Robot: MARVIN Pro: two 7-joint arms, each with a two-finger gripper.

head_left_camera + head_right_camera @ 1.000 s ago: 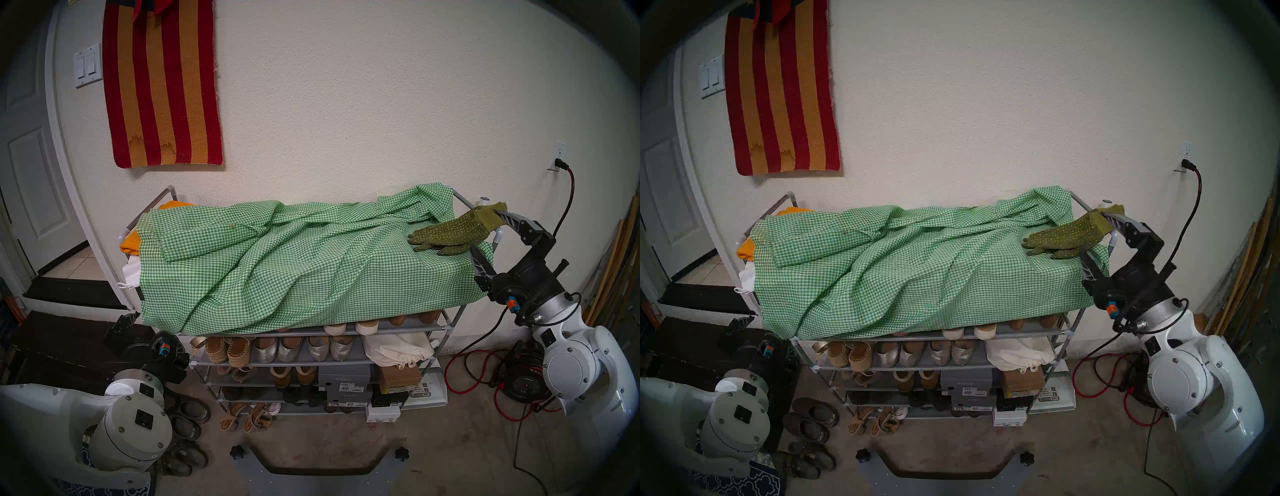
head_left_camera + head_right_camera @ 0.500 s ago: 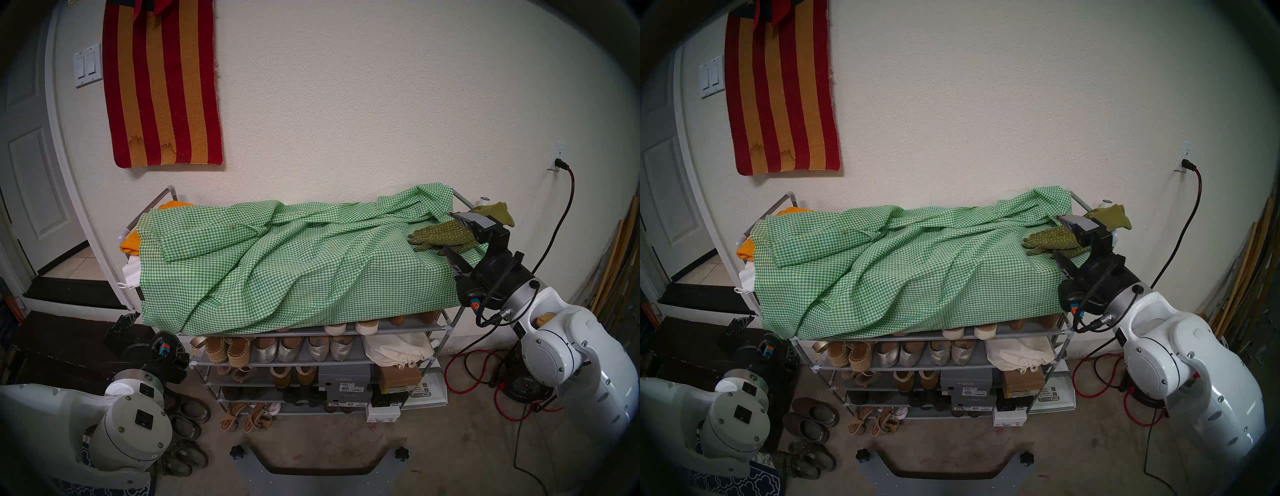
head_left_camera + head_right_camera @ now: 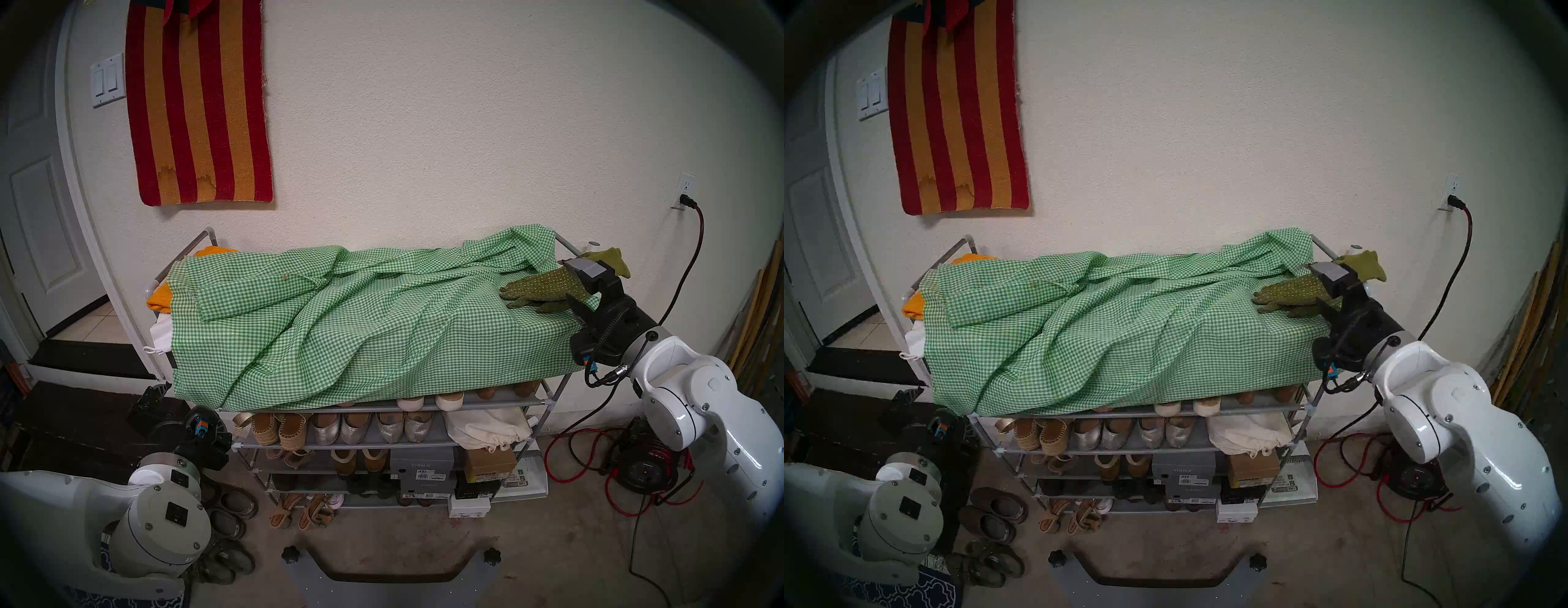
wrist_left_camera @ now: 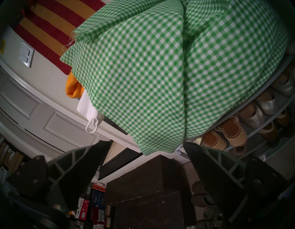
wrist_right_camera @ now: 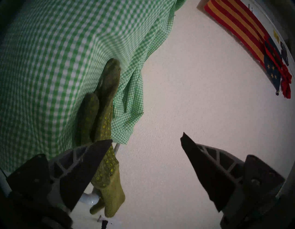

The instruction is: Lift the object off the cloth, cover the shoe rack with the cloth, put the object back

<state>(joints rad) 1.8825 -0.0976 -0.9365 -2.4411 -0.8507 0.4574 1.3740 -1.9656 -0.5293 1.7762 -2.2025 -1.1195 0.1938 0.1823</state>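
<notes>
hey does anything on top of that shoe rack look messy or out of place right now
Yes. The gingham cloth lies bunched and rumpled, leaving the edge of the orange cloth at the rack's left end uncovered. The gloves lie at the right end, cuffs hanging over the side rail.

Right gripper upper finger hides part of gloves; gingham cloth beyond jaws blurred.

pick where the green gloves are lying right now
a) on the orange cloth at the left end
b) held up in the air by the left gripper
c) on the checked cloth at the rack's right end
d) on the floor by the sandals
c: the gloves lie on the checked cloth at the right end of the shoe rack, cuffs over the side rail, with the open right gripper over them, not closed.
</notes>
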